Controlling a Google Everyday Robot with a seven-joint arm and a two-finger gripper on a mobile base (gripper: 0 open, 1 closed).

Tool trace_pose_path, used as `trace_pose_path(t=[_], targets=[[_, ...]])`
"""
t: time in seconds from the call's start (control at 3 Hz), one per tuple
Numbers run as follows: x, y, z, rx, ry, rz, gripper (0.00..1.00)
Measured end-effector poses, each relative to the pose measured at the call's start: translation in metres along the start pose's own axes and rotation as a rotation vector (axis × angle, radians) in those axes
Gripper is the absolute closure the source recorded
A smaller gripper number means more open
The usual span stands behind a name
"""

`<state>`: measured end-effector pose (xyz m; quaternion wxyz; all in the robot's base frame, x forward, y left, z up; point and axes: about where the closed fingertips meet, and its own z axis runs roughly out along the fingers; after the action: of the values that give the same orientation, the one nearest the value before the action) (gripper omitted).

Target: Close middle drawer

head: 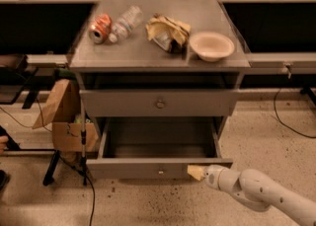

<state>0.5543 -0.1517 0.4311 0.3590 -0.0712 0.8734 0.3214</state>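
The middle drawer point(158, 147) of the grey cabinet stands pulled out, showing a plain grey floor. Its low flat front panel point(133, 168) has a small round knob point(161, 172) at the centre. My gripper point(196, 172), with yellowish tips on a white arm point(256, 195), comes in from the lower right. It rests against the right end of the front panel, right of the knob. Above, the taller-fronted drawer point(197, 102) with a larger knob point(160, 103) is closed.
On the cabinet top point(148, 55) lie a red can point(100, 27), a clear bottle point(126, 21), a crumpled chip bag point(168, 32) and a white bowl point(212, 46). A cardboard box point(61, 116) and a stand with cables point(81, 161) are left of the cabinet.
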Motion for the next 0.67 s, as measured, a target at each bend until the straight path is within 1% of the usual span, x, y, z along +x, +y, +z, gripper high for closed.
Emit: trace_pose_path(t=[0.33, 0.67], targets=[[-0.0029, -0.0002, 0.0021, 0.001, -0.001, -0.001, 1.0], [-0.0112, 0.0003, 0.0076, 0.005, -0.004, -0.004, 1.0]])
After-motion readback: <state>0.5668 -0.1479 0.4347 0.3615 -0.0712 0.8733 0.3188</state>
